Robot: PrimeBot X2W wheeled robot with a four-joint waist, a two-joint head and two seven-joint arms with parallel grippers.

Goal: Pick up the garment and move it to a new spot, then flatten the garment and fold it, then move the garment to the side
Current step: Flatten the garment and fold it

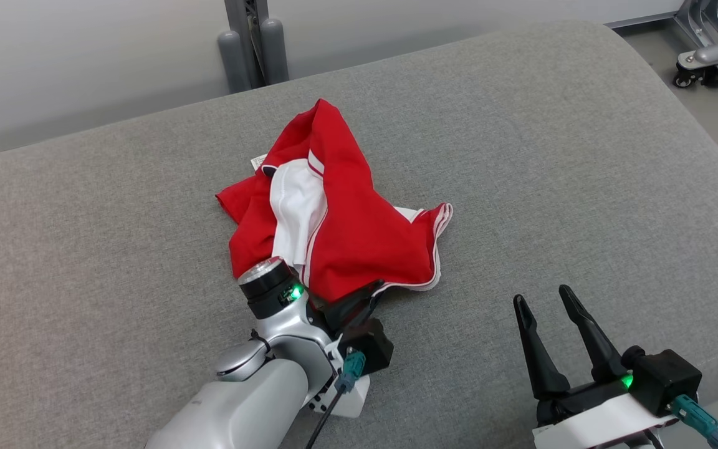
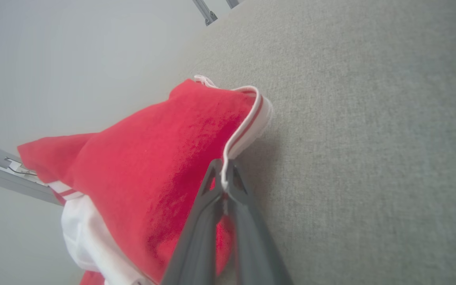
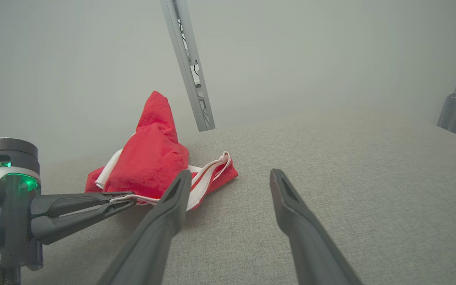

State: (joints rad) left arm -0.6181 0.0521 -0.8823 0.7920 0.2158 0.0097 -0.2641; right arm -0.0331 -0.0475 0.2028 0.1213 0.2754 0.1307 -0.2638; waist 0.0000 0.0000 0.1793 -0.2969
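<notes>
The red-and-white garment (image 1: 346, 231) lies crumpled mid-way on the grey cushion (image 1: 552, 156). The left wrist view shows the left gripper (image 2: 225, 179) pinched on its white hem, a grip whose fingertips also show in the head view. The right gripper (image 1: 543, 297) stands spread, empty, nearby.

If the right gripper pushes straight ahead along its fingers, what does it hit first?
Likely nothing on the cushion: the right gripper, jaws open, points almost level over grey fabric just right of the garment. Depth is unclear; it may graze the hem.
</notes>
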